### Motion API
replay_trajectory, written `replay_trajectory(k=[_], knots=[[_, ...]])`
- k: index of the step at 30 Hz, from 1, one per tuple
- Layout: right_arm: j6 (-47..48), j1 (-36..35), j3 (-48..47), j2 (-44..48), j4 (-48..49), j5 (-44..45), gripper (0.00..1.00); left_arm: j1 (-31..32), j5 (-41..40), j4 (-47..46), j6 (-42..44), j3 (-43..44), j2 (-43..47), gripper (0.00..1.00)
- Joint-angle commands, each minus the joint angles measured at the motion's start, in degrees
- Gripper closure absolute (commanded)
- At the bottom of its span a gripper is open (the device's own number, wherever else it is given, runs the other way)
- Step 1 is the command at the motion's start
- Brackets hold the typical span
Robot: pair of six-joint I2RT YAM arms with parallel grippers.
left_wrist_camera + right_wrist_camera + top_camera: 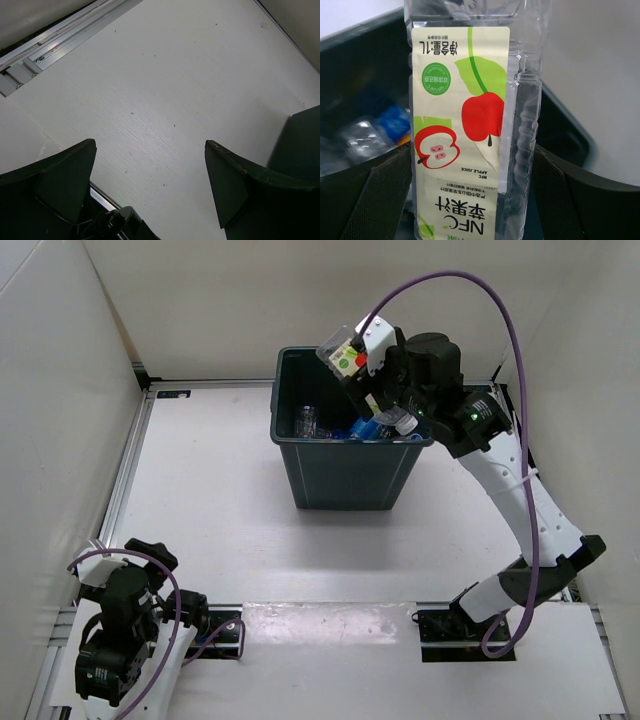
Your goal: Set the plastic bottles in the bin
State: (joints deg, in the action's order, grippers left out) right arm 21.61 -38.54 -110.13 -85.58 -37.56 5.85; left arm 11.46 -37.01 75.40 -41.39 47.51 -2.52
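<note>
My left fingers hang spread and empty over the bare desk at the near left, and have no part in this step. The bin stands far and centre, with other bottles already lying inside. My right fingers grasp the apple juice bottle, which is tilted above the bin's far side. I judge this to be the drop: next I need to let go over the opening, clear of the rim.

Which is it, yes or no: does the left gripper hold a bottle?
No, the left wrist view shows the left gripper open, with only the table visible between its fingers.
</note>
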Motion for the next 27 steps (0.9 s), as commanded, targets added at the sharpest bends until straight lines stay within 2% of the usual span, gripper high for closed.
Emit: replay_trajectory(k=[1,2,3,4,5,6,8,9,10,11,12,13,14,15,16,17,18,19,20,21,22,23,24,25,26,27], knots=[[-2.9,0.2,-3.2,-1.4,0.7,-7.6,0.10,0.1,0.0,-0.3,0.3,-0.1,-1.3,0.00],[0.1,3.1,-7.9,-3.2,-6.4,-14.0,0.10,0.1,0.0,-0.4,0.2,-0.1,-1.2,0.00],[1.9,2.9,-9.1,-4.1,-10.6,-17.2,0.10,0.1,-0.1,-0.4,0.3,-0.2,-1.0,0.00],[-0.9,2.3,-9.7,-4.9,-10.0,-12.3,0.10,0.1,0.0,-0.6,0.3,-0.2,-0.7,0.00],[-2.8,1.5,-8.4,-4.2,-4.9,-1.6,0.10,0.1,0.0,-0.4,0.4,-0.2,-0.8,0.00],[-1.6,1.9,-7.0,-4.2,-3.8,-3.2,0.10,0.1,-0.1,-0.4,0.2,-0.2,-0.7,0.00],[7.8,2.0,-8.6,-4.9,-11.0,-13.5,0.10,0.2,-0.3,-0.5,0.1,-0.2,-0.5,0.00],[8.9,-0.2,-7.9,-4.2,-5.5,-8.3,0.10,0.1,-0.3,-0.6,0.3,-0.4,-0.5,0.00],[5.6,-1.6,-6.3,-3.5,-0.9,-1.6,0.10,0.1,-0.2,-0.5,0.3,-0.4,-0.6,0.00],[3.5,-1.7,-0.4,-2.1,2.2,4.6,0.10,0.1,-0.3,-0.3,0.1,-0.1,-0.6,0.00],[5.0,-0.7,-0.3,-2.0,3.1,-1.1,0.10,0.2,-0.3,-0.2,0.1,-0.1,-0.6,0.00],[14.0,0.1,-1.2,-2.6,-7.7,-8.7,0.14,0.1,-0.3,-0.2,0.1,-0.1,-0.5,0.00],[11.0,-1.2,-1.8,-2.6,-1.2,-4.0,0.10,0.2,-0.3,-0.3,0.1,-0.4,-0.4,0.00],[7.6,-1.1,-0.5,-2.3,-1.1,1.7,0.10,0.2,-0.3,-0.4,0.0,-0.2,-0.3,0.00],[3.0,-0.7,1.3,-2.0,3.3,6.1,0.10,0.2,-0.3,-0.4,0.0,-0.3,-0.3,0.00],[4.1,0.1,0.7,-2.6,-3.2,1.7,0.10,0.2,-0.3,-0.3,-0.1,-0.3,-0.2,0.00],[11.4,1.3,-2.4,-3.9,-7.3,-10.3,0.10,0.2,-0.3,-0.4,0.1,-0.3,-0.1,0.00],[13.2,0.0,-4.5,-4.3,-8.3,-6.4,0.10,0.2,-0.3,-0.5,0.3,-0.6,-0.1,0.00],[7.5,-1.1,-3.9,-3.6,2.2,1.8,0.10,0.2,-0.1,-0.6,0.3,-0.4,-0.4,0.00],[5.0,-0.5,-1.4,-3.5,5.1,9.5,0.10,0.2,-0.2,-0.4,0.3,-0.2,-0.5,0.00],[8.6,0.7,-3.7,-6.6,-5.3,2.7,0.10,0.2,-0.3,-0.3,0.1,-0.3,-0.6,0.00],[10.8,2.4,-6.9,-8.3,-10.6,-5.2,0.10,0.2,-0.2,-0.2,0.2,-0.3,-0.6,0.00],[10.5,2.5,-15.6,-9.5,-13.5,-9.2,0.10,0.3,-0.2,-0.6,0.3,-0.3,-0.4,0.00],[5.8,1.9,-16.9,-10.3,-14.4,-6.1,0.10,0.3,-0.1,-0.6,0.4,-0.4,-0.5,0.00],[1.0,1.7,-17.6,-11.4,-11.0,-1.2,0.10,0.2,-0.2,-0.6,0.2,-0.3,-0.2,0.00],[0.2,1.9,-17.8,-11.7,-11.0,-0.7,0.10,0.3,-0.4,-0.3,0.1,-0.3,-0.4,0.00]])
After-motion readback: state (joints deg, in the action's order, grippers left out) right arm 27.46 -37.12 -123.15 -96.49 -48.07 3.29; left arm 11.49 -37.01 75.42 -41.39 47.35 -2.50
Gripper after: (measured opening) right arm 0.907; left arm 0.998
